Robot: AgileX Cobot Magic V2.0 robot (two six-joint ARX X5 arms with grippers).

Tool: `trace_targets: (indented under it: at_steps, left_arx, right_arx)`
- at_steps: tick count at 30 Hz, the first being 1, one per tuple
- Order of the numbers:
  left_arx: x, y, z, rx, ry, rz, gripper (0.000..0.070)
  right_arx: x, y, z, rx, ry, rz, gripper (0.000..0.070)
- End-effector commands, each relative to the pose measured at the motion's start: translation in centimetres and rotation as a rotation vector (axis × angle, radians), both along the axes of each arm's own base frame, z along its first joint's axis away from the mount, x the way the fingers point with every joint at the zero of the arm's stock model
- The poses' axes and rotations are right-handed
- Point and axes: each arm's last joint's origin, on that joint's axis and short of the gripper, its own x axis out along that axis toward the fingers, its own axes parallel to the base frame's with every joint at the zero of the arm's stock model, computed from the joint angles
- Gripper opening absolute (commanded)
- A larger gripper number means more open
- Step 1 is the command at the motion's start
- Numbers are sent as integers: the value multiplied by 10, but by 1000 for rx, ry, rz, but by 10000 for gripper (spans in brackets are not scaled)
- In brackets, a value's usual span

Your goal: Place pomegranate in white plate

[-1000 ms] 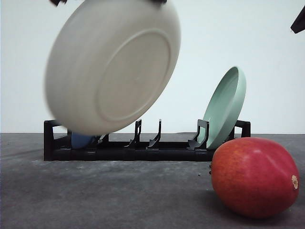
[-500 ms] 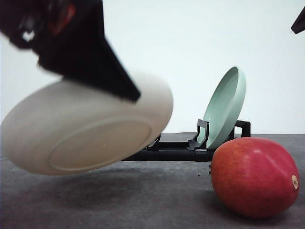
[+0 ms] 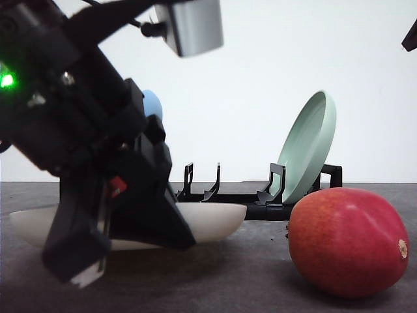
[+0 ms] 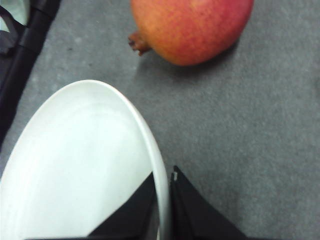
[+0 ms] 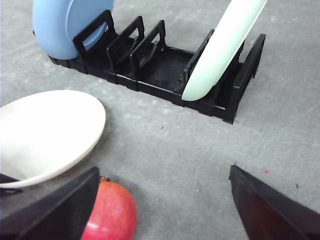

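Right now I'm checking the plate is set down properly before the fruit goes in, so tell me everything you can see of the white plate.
The white plate is round, shallow, matte off-white, with a low raised rim and an empty inside. It is right way up but still tilted, its near side held up off the grey table, in front of the black rack and to the left of the pomegranate, with a gap between them. The left end effector is clamped on its rim, one finger inside and one outside.
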Motion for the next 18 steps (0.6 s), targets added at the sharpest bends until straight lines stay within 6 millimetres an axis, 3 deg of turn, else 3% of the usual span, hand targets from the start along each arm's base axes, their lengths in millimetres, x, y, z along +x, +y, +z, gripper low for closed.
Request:
trace_targets:
  at_steps: [1, 4, 6, 12, 18]
  left_arx:
    - [-3, -3, -1, 0, 3, -4, 87]
    - [-3, -3, -1, -39, 47, 52, 306]
    - [-3, -2, 3, -65, 82, 94, 362]
    - [1, 7, 37, -136, 329, 161, 366]
    - [18, 42, 74, -281, 531, 277, 366]
  right_arx:
    - [0, 0, 6, 13, -19, 0, 522]
    - [0, 0, 6, 13, -19, -1, 522]
    - [0, 0, 6, 13, -19, 0, 522]
    - [0, 0, 6, 13, -19, 0, 522]
    - [0, 1, 6, 14, -18, 2, 522]
